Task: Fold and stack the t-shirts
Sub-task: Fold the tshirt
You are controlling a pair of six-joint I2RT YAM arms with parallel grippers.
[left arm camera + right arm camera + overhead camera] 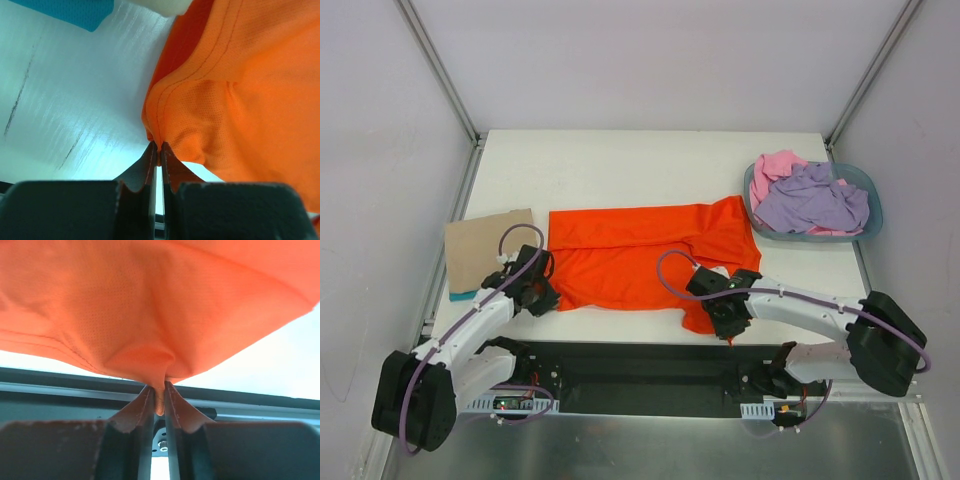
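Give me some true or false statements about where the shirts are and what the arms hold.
1. The left end effector and right end effector each pinch the orange t-shirt. True.
2. The lilac t-shirt and pink t-shirt lie in the basin. True.
3. The orange t-shirt is in the basin too. False: it lies spread on the table.
4. Nothing lies left of the orange t-shirt. False: a tan folded cloth lies there.

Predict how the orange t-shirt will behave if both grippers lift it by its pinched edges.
Probably floppy: the orange t-shirt puckers and drapes where the left gripper and right gripper pinch it. Likely light: thin, mesh-like cloth. Its middle may sag between the grips.
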